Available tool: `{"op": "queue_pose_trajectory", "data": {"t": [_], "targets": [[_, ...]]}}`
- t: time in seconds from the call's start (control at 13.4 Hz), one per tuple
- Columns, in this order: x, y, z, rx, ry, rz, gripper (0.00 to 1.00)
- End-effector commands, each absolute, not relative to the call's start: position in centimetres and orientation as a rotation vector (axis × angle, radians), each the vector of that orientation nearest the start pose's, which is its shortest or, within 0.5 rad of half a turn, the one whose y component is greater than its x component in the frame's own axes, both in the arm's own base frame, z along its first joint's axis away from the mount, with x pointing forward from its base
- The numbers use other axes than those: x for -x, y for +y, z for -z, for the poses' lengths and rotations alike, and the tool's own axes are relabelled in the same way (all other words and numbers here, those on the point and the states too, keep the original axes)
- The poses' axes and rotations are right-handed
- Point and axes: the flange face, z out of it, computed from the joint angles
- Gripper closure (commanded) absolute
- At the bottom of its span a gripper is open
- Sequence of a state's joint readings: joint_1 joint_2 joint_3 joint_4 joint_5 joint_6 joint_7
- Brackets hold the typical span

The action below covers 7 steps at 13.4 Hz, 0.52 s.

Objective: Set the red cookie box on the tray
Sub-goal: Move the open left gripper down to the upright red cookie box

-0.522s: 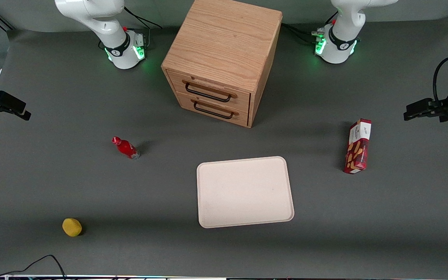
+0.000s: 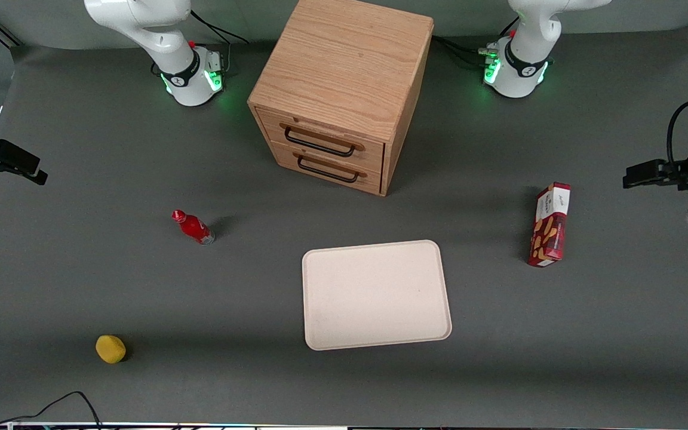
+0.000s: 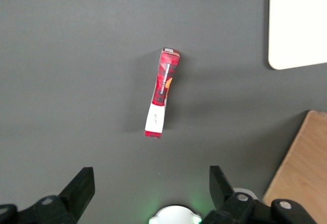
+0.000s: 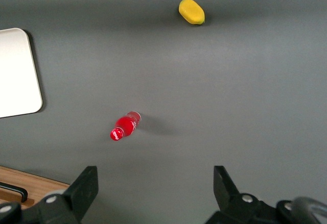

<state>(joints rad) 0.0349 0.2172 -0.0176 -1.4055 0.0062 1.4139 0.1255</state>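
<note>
Trouble could come because the red cookie box stands thin and tall at the frame's right, near the tray, so the open, empty gripper might tip it.

The left arm's gripper hangs above the table at the working arm's end, fingers spread apart.
</note>
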Motion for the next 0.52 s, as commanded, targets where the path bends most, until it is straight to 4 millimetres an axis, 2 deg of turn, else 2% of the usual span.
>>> {"op": "queue_pose_trajectory", "data": {"t": [0.0, 0.22, 0.45], "targets": [[-60.1, 1.7, -47.6, 3.112, 0.351, -0.332, 0.00], [-58.8, 1.4, -38.9, 3.104, 0.460, -0.291, 0.00], [-55.9, 1.5, -31.3, 3.102, 0.514, -0.219, 0.00]]}}
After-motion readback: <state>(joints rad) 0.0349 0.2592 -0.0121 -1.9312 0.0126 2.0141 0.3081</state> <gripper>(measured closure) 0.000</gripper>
